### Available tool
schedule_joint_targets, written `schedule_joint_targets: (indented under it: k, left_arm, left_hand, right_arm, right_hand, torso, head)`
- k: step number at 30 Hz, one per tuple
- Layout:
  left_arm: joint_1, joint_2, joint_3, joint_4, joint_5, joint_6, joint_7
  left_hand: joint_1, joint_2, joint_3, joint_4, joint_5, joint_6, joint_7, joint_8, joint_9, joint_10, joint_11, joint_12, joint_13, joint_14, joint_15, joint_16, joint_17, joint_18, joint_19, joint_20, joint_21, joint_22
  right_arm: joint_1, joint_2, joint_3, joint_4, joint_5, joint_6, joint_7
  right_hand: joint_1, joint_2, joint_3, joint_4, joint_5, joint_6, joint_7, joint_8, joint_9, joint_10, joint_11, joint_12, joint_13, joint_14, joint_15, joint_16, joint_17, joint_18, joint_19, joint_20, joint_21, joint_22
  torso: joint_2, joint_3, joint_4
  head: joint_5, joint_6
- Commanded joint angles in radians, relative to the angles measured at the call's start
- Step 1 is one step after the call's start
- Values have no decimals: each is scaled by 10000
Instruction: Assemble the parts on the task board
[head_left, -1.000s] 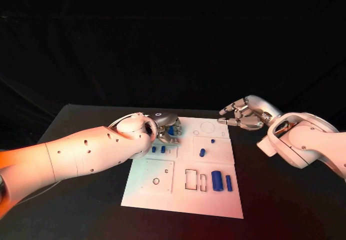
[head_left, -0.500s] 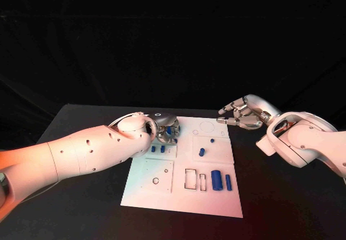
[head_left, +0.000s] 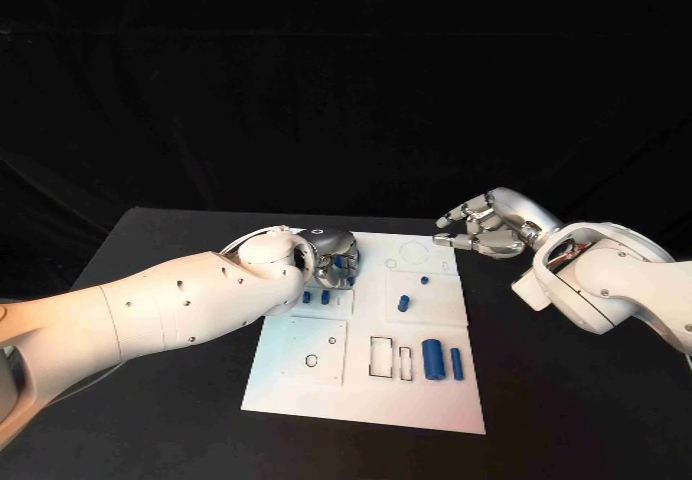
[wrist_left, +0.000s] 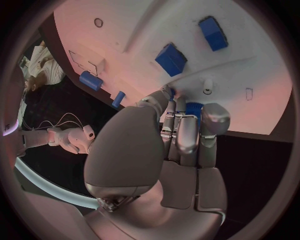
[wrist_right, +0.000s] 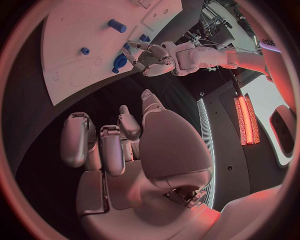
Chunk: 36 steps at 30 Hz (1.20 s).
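Observation:
The white task board (head_left: 411, 400) lies in the middle of the black table. My left hand (head_left: 329, 252) hovers over its far left part and pinches a small blue part (head_left: 342, 263) in its fingertips; the left wrist view shows that part (wrist_left: 194, 108) between the fingers just above the board (wrist_left: 250, 65). My right hand (head_left: 488, 228) hangs past the board's far right corner, fingers loosely curved and apart, holding nothing. The right wrist view shows the right hand (wrist_right: 125, 145) with nothing in it and the left hand (wrist_right: 153, 57) beyond it.
Two short blue parts (head_left: 316, 298) stand just below the left hand. A blue peg (head_left: 405, 304) and a smaller one (head_left: 423, 283) sit mid-board. A thick blue cylinder (head_left: 433, 354) and a thin one (head_left: 457, 364) lie near the rectangular slots (head_left: 382, 358).
The left hand has turned slightly over the board's far left part with the blue part still in its fingertips. The right hand has stayed in place.

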Motion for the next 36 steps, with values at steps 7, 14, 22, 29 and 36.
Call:
schedule_joint_targets:
  k: [7,14,22,29,36]
  left_arm:
    - [-41,97,9,-88,44,228,62]
    - [-57,134,9,-142,80,362,55]
    - [-60,153,9,-163,85,442,49]
    - [-65,160,10,-165,72,265,39]
    - [-81,139,29,-149,155,-95,66]
  left_hand:
    - [48,61,192,-51,-4,100,1,-105,-49,162,-13,-139,-63,91,-16,98,2,-115,45,12,125,75]
    - [32,85,313,-97,-7,126,-2,-168,-93,280,-27,-202,-108,101,-26,150,8,-133,57,14,229,199]
    - [231,396,791,-455,-1,725,-113,-75,-64,974,-202,-247,-106,176,-173,369,131,-180,132,-52,541,567]
    - [351,484,1193,-914,3,1006,-106,-112,-47,1309,-237,-407,-65,226,-221,505,199,-233,208,-105,796,871]
    - [79,281,1546,-1223,-4,971,-24,-366,-123,1352,-169,-734,-56,208,-156,527,119,-239,166,-53,891,965]
  right_arm:
    - [-7,9,-1,19,-62,41,91]
    - [-7,21,0,12,-62,48,94]
    - [-7,40,0,-5,-62,51,100]
    - [-7,52,0,-14,-62,40,104]
    - [-9,48,0,-29,-62,17,92]
  right_hand:
    - [-3,83,-69,-14,45,-32,-51,56,18,2,12,5,15,578,-88,-32,784,56,-71,-23,-19,439]
    - [-2,85,-72,-14,46,-21,-55,64,22,28,10,28,36,579,-90,-34,785,58,-75,-25,-32,432]
    - [-2,85,-72,-14,46,-21,-55,64,22,28,10,28,36,579,-90,-34,785,58,-75,-25,-32,432]
    - [-2,85,-72,-14,46,-21,-55,64,22,28,10,28,36,579,-90,-34,785,58,-75,-25,-32,432]
    - [16,134,-62,-14,71,4,-65,85,32,87,-1,67,64,583,-100,-41,783,60,-71,-32,-50,425]
  torso:
    - [5,8,-2]
    - [3,10,-1]
    - [-5,6,1]
    - [-7,6,3]
    - [-16,-7,8]
  head:
    - [-21,-11]
    - [-22,-28]
    - [-19,-47]
    - [-23,-39]
    - [-29,1]
